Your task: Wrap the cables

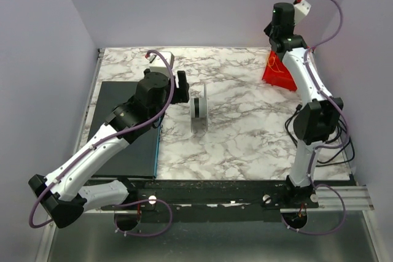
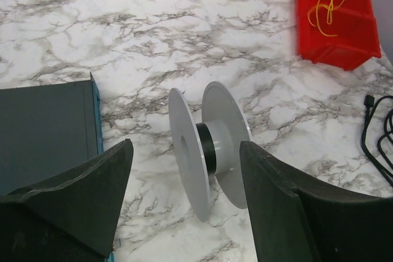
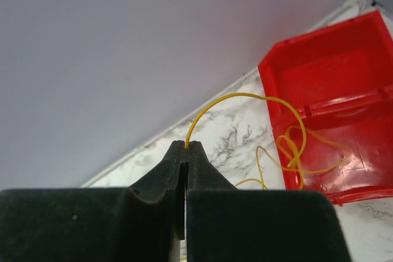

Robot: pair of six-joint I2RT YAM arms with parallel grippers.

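The cable is a thin yellow-orange wire (image 3: 245, 95), curled in loops in and over a red bin (image 3: 331, 78) at the back right of the table. My right gripper (image 3: 186, 145) is shut on one end of the wire, which arcs from the fingertips down into the bin. In the top view it (image 1: 270, 30) is raised above the bin (image 1: 279, 75). A white spool (image 2: 209, 145) with a black core stands on its flange edges at mid-table (image 1: 199, 110). My left gripper (image 2: 184, 144) is open and empty, its fingers either side of the spool in view but short of it.
A dark mat (image 1: 126, 127) lies on the left of the marble table, under my left arm. Black cords (image 2: 377, 133) lie at the table's right edge. Walls close in the back and both sides.
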